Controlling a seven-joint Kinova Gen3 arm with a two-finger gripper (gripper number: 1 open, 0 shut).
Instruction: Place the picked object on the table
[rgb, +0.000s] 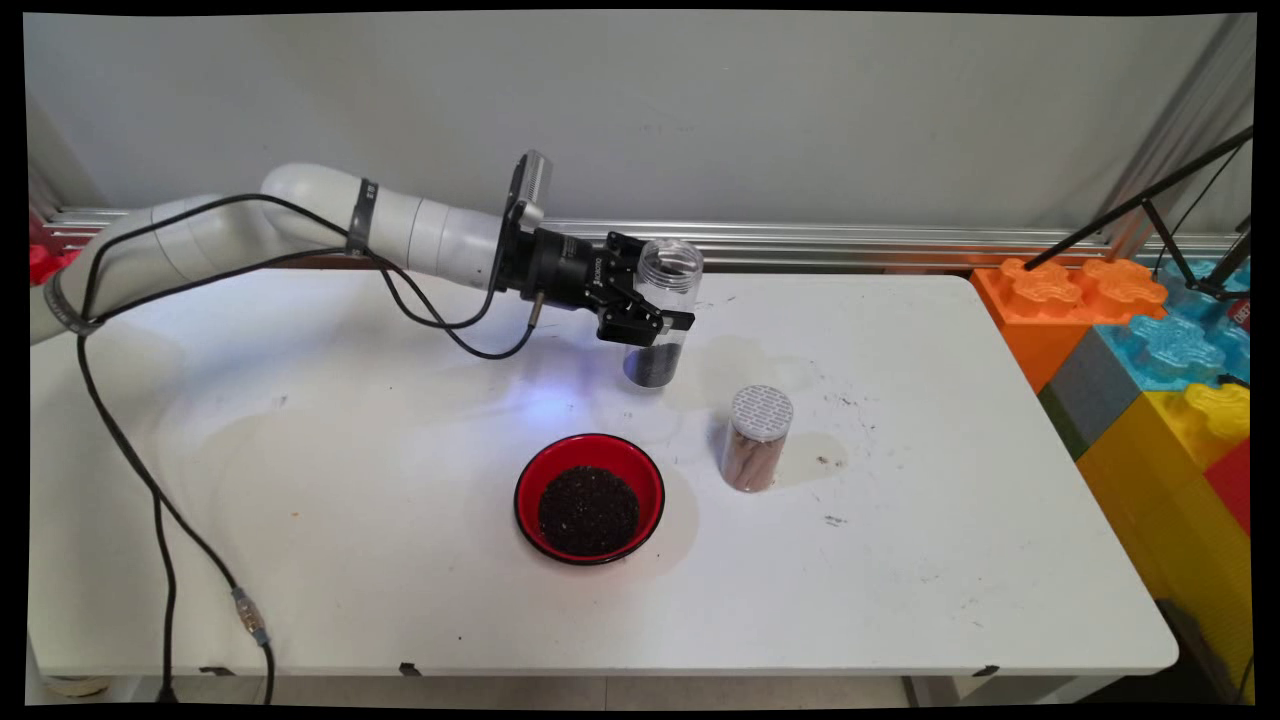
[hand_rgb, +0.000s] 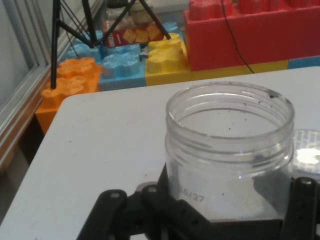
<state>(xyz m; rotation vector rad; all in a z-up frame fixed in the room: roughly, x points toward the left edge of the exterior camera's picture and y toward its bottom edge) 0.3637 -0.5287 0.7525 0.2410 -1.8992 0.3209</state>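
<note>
White table (rgb: 900, 560), stained in patches. Coloured blocks (rgb: 1180, 370) off the table's right end. Red bowl (rgb: 589, 497) of dark granules taken as landmark, near the table's front middle. Lidded jar (rgb: 756, 438) with brownish contents upright just right of the bowl, apart from it. Open clear jar (rgb: 662, 312) behind the bowl and above the table, roughly upright, a little dark material at its bottom; gripper (rgb: 648, 318) clamped around its mid-body.

Judged: grip best held firm and level, mouth up, so remaining grains stay put; any tilt kept over the bowl.

Unclear: finger contact mostly hidden behind the jar in hand view; jar bottom cut off there; lidded jar's contents not identifiable.
</note>
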